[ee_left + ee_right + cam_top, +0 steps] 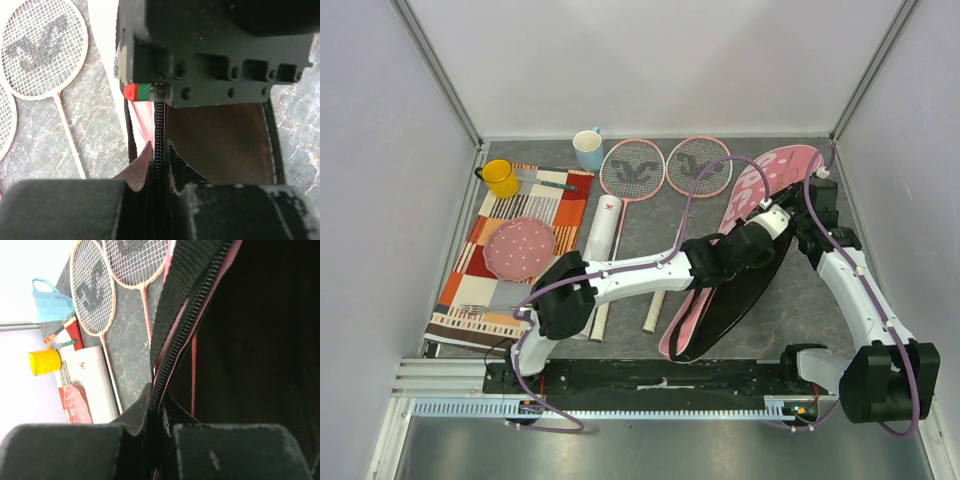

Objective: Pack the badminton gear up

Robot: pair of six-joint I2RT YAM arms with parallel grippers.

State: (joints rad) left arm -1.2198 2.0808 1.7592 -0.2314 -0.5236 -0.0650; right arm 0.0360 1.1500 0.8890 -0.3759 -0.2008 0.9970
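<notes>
Bag-opening looks like the step in hand. The left gripper (159, 185) has its jaws pinching a zip edge of the pink racket bag (765, 180). The right gripper (157, 410) has its jaws pinching a zip edge too. The bag lies long and slanted, with its wide end past the jaws and its narrow end back toward the arm bases. Its dark mouth gapes below the jaws. The two rackets (632, 168) lie left of the jaws on the bench (650, 225), not yet packed. Next, I think one pair of jaws must let go and fetch a racket while the other keeps the bag open.
</notes>
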